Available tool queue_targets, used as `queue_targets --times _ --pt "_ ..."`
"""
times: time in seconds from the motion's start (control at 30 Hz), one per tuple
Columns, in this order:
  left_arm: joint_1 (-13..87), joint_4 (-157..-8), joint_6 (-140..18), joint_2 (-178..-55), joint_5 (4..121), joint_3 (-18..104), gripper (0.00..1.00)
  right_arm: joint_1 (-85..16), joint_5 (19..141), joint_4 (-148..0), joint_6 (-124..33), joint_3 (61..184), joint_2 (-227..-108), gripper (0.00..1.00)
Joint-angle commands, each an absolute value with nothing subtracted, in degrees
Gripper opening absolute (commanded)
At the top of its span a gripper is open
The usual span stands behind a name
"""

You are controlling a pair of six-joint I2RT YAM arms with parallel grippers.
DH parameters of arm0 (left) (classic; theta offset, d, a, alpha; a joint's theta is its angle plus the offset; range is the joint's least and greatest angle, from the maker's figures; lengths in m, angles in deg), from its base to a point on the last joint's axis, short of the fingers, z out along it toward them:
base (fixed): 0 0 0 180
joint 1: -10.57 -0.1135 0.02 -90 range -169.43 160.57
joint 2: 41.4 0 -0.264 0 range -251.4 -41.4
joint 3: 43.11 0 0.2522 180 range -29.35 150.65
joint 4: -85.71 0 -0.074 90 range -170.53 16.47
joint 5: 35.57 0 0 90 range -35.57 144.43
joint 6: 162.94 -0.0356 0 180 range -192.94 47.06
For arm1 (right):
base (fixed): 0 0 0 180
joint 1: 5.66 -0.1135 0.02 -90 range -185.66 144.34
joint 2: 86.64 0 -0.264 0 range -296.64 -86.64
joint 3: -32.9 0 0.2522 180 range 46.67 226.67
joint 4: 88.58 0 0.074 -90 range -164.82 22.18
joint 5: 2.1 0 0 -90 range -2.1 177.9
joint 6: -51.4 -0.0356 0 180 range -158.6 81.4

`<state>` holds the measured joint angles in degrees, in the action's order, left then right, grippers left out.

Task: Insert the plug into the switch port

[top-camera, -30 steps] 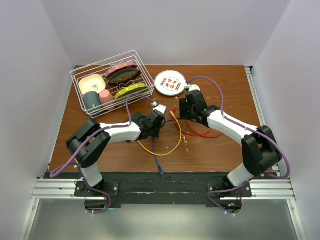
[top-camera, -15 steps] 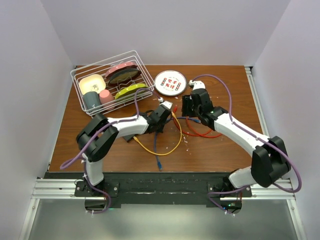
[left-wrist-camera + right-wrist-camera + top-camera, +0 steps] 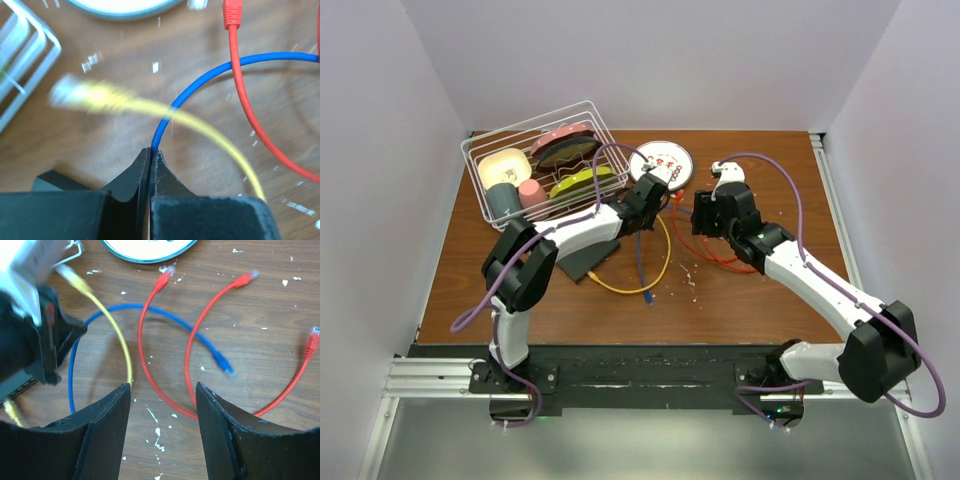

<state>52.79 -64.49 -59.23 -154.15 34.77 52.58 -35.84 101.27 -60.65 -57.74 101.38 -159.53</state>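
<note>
The switch (image 3: pixel 588 262) is a flat black box lying left of centre, partly under my left arm; its sockets show along one edge. My left gripper (image 3: pixel 648 192) is near the white plate, shut on a blue cable (image 3: pixel 200 75) a short way along its length (image 3: pixel 151 150). One blue plug (image 3: pixel 223 363) lies on the table between two red cables, below my right gripper (image 3: pixel 162 387), which is open and empty. The blue cable's other end (image 3: pixel 648 296) lies toward the front. My right gripper (image 3: pixel 704 214) hovers right of the left one.
A yellow cable (image 3: pixel 620 287) loops beside the switch, its plug (image 3: pixel 64 93) blurred. Two red cables (image 3: pixel 190 350) lie under the right gripper. The patterned white plate (image 3: pixel 665 160) and a wire dish basket (image 3: pixel 490 150) stand at the back. White crumbs dot the wood.
My left arm has swung back and right toward the plate, pulling the blue cable along and uncovering the switch. My right gripper has shifted slightly right.
</note>
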Motion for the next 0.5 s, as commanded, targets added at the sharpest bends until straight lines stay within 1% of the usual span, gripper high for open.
queue_targets --times 0.0,0.3,0.33,0.37,0.4,0.43,0.47 --pt "52.5 -66.9 -63.18 -154.6 33.16 58.53 0.0 -35.55 98.9 -61.81 -57.58 100.11 -157.4 0.58" --pt "52.5 -67.44 -67.4 -155.13 30.7 61.52 0.0 -35.63 88.09 -66.46 -58.46 97.47 -158.97 0.58" --pt "52.5 -67.08 -67.32 -155.31 30.35 61.53 0.04 -35.63 85.47 -67.17 -58.46 97.21 -159.15 0.58" --pt "52.5 -66.9 -67.23 -155.22 29.91 61.44 0.13 -35.63 83.96 -68.05 -58.55 96.94 -159.5 0.58" --pt "52.5 -66.9 -67.14 -154.61 29.99 60.65 0.29 -35.63 82.47 -69.8 -58.72 96.42 -160.29 0.58" --pt "52.5 -67.08 -66.97 -154.17 30.08 60.12 0.39 -35.63 80.71 -70.86 -59.34 95.98 -160.73 0.59" --pt "52.41 -67.17 -66.71 -153.64 30.25 59.6 0.46 -35.63 77.91 -71.82 -59.6 95.71 -161.35 0.59"
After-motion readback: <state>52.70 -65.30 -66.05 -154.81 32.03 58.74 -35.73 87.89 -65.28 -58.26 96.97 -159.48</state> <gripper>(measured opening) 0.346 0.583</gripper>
